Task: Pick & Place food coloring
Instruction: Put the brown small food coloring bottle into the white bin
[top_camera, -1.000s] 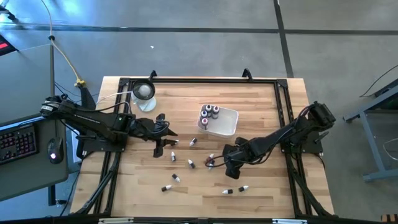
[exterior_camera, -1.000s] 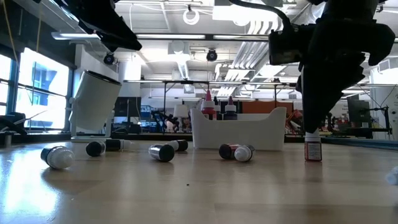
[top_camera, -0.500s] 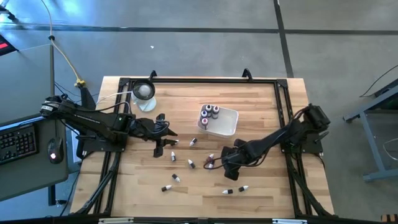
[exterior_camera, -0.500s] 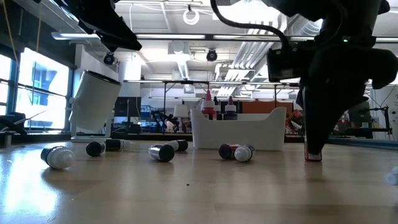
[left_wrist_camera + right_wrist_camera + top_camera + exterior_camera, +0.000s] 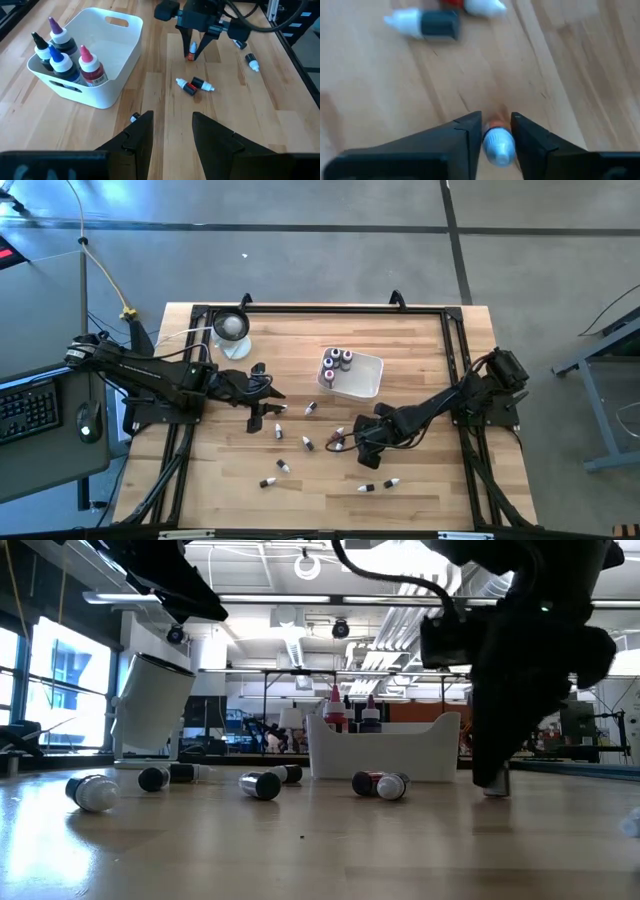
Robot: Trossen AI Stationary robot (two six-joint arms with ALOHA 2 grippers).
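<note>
Small dropper bottles lie scattered on the wooden table, among them a pair (image 5: 338,438) and one near the left arm (image 5: 279,431). Several more stand in the white tray (image 5: 368,380). One red bottle with a white cap (image 5: 191,50) stands upright on the table. My right gripper (image 5: 193,49) points down over it, open, one finger on each side of the cap (image 5: 498,145). In the low view the gripper (image 5: 492,775) hides most of this bottle. My left gripper (image 5: 172,130) is open and waits over the table's left part (image 5: 262,395). My right gripper comes from above, pointing down, with its fingers (image 5: 470,131) close on both sides of the upright bottle's white cap (image 5: 498,145). I cannot tell whether they touch it. The bottle stands on its base on the table.
A white desk lamp with a round shade (image 5: 230,327) sits at the far left corner. More bottles lie toward the near edge (image 5: 267,481) (image 5: 366,488) (image 5: 390,481). A dark frame rail (image 5: 330,310) runs along the table's edges.
My right gripper has come down over the upright red bottle and shifted a little toward the table's left. The bottle, seen below the fingers a second ago, now stands between them. The left arm has kept still.
</note>
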